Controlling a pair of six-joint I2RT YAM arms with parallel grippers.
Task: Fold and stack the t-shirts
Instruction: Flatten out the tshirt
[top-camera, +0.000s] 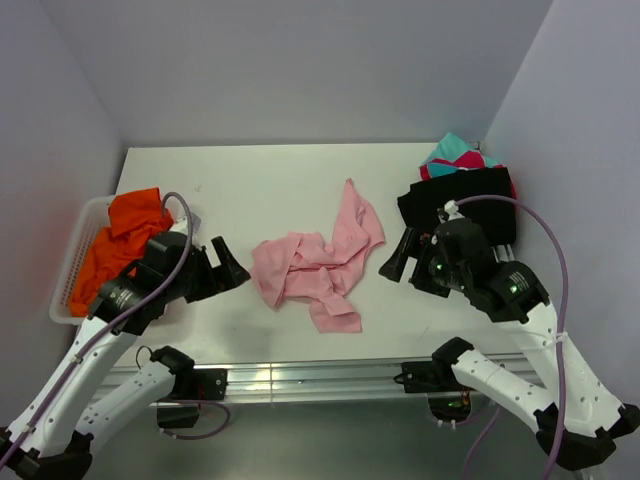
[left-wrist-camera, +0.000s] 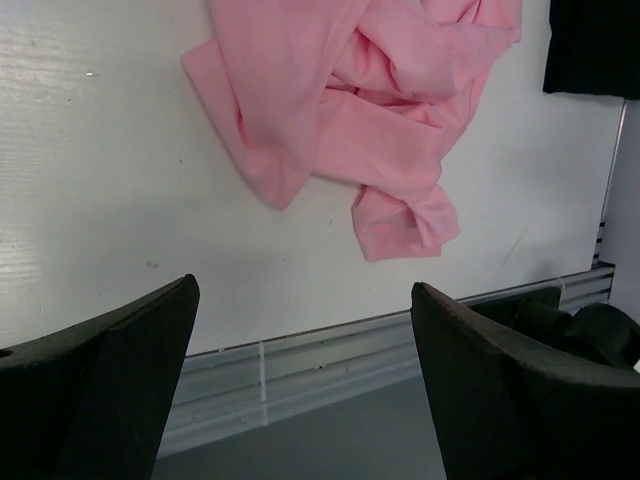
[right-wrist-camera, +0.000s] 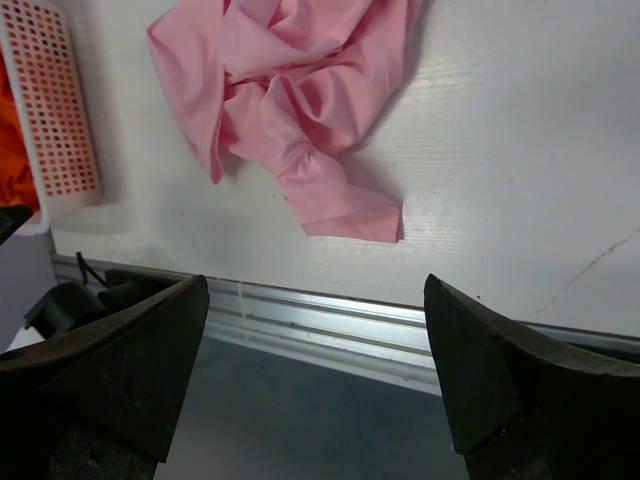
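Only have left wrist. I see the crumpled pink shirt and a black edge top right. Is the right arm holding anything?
Observer: No. The right gripper is open and empty, across the pink shirt from the left arm.
Operator: And that black thing?
Observer: It's a black shirt, lying over a magenta shirt and a teal shirt at the far right corner of the table.
Operator: Any more shirts?
Observer: One orange shirt, in the white basket at the table's left edge.
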